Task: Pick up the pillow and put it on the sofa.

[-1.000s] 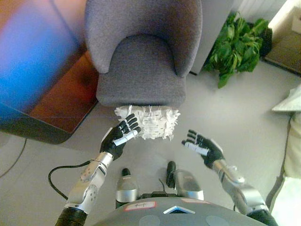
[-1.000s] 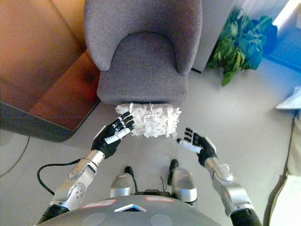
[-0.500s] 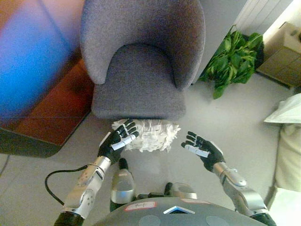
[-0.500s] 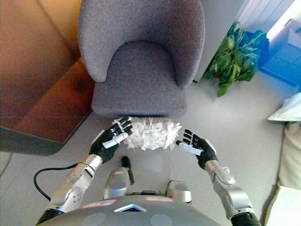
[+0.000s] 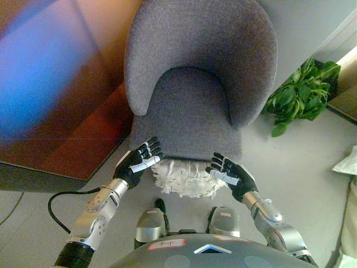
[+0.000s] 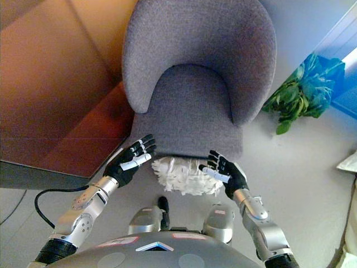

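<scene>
A white shaggy pillow (image 5: 183, 178) lies on the floor against the front edge of a grey upholstered armchair (image 5: 195, 89), partly tucked under the seat. My left hand (image 5: 139, 162) is open, fingers straight, just left of the pillow near the seat's front left corner. My right hand (image 5: 230, 173) is open, fingers spread, at the pillow's right end. Neither hand holds the pillow. The pillow (image 6: 181, 175) shows between both hands (image 6: 129, 159) (image 6: 223, 172) in the right eye view too.
A dark wooden low table or platform (image 5: 78, 139) stands to the left of the armchair. A green potted plant (image 5: 301, 95) stands at the right by the wall. A pale cushion edge (image 5: 347, 163) shows at the far right.
The camera has moved closer and left, so the armchair fills more of the view. Both hands have closed in on either end of the pillow, the right hand coming further left.
</scene>
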Motion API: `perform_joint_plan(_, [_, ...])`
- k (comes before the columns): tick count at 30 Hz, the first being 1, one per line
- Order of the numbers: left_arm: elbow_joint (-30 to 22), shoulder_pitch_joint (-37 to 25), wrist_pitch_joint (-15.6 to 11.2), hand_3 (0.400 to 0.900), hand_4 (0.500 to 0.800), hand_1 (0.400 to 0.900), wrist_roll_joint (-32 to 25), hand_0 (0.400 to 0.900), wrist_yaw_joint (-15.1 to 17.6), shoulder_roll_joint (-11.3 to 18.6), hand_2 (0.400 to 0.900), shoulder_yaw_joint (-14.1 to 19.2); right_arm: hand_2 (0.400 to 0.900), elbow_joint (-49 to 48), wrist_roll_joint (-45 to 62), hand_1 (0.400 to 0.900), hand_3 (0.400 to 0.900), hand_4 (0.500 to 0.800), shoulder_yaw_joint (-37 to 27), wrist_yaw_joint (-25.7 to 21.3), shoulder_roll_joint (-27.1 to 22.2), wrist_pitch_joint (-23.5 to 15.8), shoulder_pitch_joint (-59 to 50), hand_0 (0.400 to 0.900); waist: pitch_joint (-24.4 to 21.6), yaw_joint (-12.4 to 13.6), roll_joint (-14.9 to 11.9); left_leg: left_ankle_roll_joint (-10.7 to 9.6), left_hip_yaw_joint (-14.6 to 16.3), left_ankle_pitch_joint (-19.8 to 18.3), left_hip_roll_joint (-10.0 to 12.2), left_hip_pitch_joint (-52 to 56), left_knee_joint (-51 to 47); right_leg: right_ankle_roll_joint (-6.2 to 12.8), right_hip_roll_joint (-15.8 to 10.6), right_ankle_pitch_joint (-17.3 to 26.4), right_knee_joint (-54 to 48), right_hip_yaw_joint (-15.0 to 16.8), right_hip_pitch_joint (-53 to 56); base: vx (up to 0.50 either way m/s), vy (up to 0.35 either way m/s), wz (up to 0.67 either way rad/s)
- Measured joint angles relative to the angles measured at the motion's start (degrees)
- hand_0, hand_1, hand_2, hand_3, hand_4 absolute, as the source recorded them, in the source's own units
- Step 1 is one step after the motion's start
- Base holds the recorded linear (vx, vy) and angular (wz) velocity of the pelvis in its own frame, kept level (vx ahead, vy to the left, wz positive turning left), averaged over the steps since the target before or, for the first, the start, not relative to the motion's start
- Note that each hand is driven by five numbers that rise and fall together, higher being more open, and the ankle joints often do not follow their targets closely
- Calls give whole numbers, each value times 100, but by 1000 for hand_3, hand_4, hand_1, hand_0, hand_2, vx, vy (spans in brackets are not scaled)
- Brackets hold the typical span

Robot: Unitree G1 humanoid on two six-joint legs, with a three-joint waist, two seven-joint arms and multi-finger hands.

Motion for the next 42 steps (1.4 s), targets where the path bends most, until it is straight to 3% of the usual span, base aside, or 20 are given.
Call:
perform_joint_plan(1, [-2, 3, -23, 900, 800, 900, -4, 900, 28, 2, 900, -24, 900, 9, -35, 900, 900, 800, 1, 15, -32, -45, 45, 900, -29, 21, -43, -164, -23, -37, -10, 20, -13, 215, -128, 146, -451, 27, 13, 194, -296, 45])
perform_joint_plan(2, [1, -6, -29, 900, 800, 900, -5, 900, 51, 30, 900, -55, 900, 42, -51, 900, 900, 800, 14, 28, -34, -50, 51, 900, -67, -4, -188, -263, -44, -47, -62, 14, 7, 300, -236, 327, -946, 27, 94, 154, -269, 43])
perform_joint_plan(3, [-1, -1, -32, 900, 800, 900, -7, 900, 65, 103, 900, -55, 900, 76, -52, 900, 900, 800, 34, 32, -24, -51, 21, 900, -76, 2, -324, -396, -167, -67, -89, -17, 53, 221, -337, 588, -1524, 66, 257, 146, -245, 40])
perform_joint_plan(5, [-50, 60, -31, 900, 800, 900, -11, 900, 62, 380, 900, -82, 900, 161, -54, 900, 900, 800, 69, 34, 56, -49, 31, 900, -111, 14, -698, -659, -357, -162, -86, -84, 130, -87, -379, 1152, -1600, 131, 503, 143, -210, 31])
perform_joint_plan(6, [-49, 136, -30, 900, 800, 900, -19, 900, 73, 553, 900, -79, 900, 251, -60, 900, 900, 800, 75, 43, 124, -48, 35, 900, -184, 55, -902, -888, -315, -196, -2, -105, 222, 404, -327, 746, -1758, 66, 669, 137, -184, 21])
perform_joint_plan(8, [45, 290, 65, 900, 800, 900, -29, 900, 149, 254, 900, -101, 900, 347, -298, 900, 900, 800, -73, 14, -97, -35, -173, 900, -223, 18, -478, -1079, -466, -161, 667, -187, 290, 158, 291, 630, -1841, -239, 791, 157, -181, 25])
perform_joint_plan(10, [39, 388, 112, 900, 800, 900, -49, 900, 141, 83, 900, -106, 900, 344, -442, 900, 900, 800, -107, 17, -347, -34, -229, 900, -263, 22, -310, -1014, -463, -65, 838, -118, 109, 102, 476, 621, -1866, -323, 823, 127, -112, 25])
perform_joint_plan(14, [-103, 432, 157, 900, 800, 900, -49, 900, 158, -7, 900, -64, 900, 344, -1008, 900, 900, 800, -199, -3, -603, -7, -192, 900, -279, 9, -256, -1339, -437, 167, 861, 107, -371, 131, 536, 650, -2085, -473, 1075, 90, -69, 29])
perform_joint_plan(19, [-124, 402, 163, 900, 800, 900, -50, 900, 173, 174, 900, 35, 900, 299, -2058, 900, 900, 800, -153, 83, -585, -7, -217, 900, -215, 23, -447, -1326, -507, 224, 703, -19, -348, 140, 425, 653, -2185, -477, 1111, 12, -45, 29])
perform_joint_plan(25, [-128, 122, 125, 900, 800, 900, -77, 900, 144, 525, 900, 161, 900, 300, -2974, 900, 900, 800, -4, 57, -1093, -19, -973, 900, 325, 51, -272, -1283, -826, 204, 717, -766, 138, 109, 278, 582, -1640, -379, 558, -199, -70, 27])
perform_joint_plan(30, [-158, -751, -276, 900, 800, 900, -369, 900, 259, 669, 900, 155, 900, 389, -3087, 900, 900, 800, 35, -117, -1337, -48, -2001, 900, 1281, 36, -185, -1151, -950, 100, 764, -2192, 1360, 43, -29, 185, -403, -110, -635, -252, -2, 19])
perform_joint_plan(32, [-158, -1057, -561, 900, 800, 900, -530, 900, 422, 672, 900, 153, 900, 400, -3120, 900, 900, 800, 47, -167, -1343, -55, -2327, 900, 1612, 52, -168, -1092, -962, -20, 759, -2831, 1944, 163, -183, -27, 118, 1, -1156, -224, 33, 11])
perform_joint_plan(35, [-154, -1255, -827, 900, 800, 900, -573, 900, 693, 670, 900, 142, 900, 424, -3135, 900, 900, 800, 167, -214, -1469, -65, -2639, 900, 1836, 46, -85, -991, -950, -64, 762, -3683, 2567, 147, -340, -113, 740, 163, -1972, -222, 44, 9])
perform_joint_plan(42, [-138, -1307, -1067, 900, 800, 900, -696, 900, 977, 655, 900, 142, 900, 468, -3083, 900, 900, 800, 285, -269, -1575, -70, -3011, 900, 1959, 40, 42, -838, -808, -147, 830, -4724, 3352, 204, -506, -201, 1443, 412, -2975, -171, 65, 5])
